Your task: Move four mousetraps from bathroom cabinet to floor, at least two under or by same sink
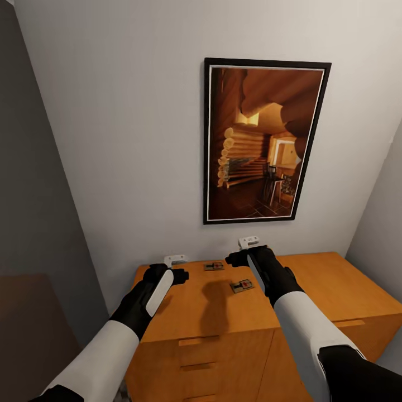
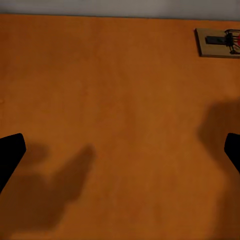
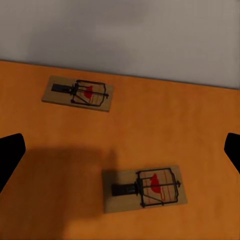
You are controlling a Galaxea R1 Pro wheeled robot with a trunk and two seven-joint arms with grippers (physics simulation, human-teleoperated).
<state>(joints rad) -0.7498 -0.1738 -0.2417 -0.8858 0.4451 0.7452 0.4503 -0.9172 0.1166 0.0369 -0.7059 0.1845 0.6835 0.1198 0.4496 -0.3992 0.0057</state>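
The head view takes in the whole corner: the orange-brown cabinet (image 1: pixel 223 312) against a pale wall (image 1: pixel 111 139), a framed picture (image 1: pixel 262 142) of a log-built interior hanging above it, and both arms reaching over the cabinet's flat top. Drawer fronts with slim handles show on its front, all closed.

Two mousetraps lie on the top. The far mousetrap (image 1: pixel 214 266) sits close to the wall; the near mousetrap (image 1: pixel 242 286) lies apart from it, toward the front, just beside the right end effector (image 1: pixel 241 258).

The right wrist view gives the detail the head view lacks: both boards flat, far mousetrap (image 3: pixel 78 93) and near mousetrap (image 3: pixel 145 189), each with dark wire and a red spot. The right end effector's fingertips stand at the frame's two edges, spread wide and released, holding nothing.

The left wrist view catches one mousetrap (image 2: pixel 218 42) at its edge, near the wall. The left end effector (image 1: pixel 174 274) hovers over bare wood with fingers (image 2: pixel 11 155) likewise spread apart, empty.
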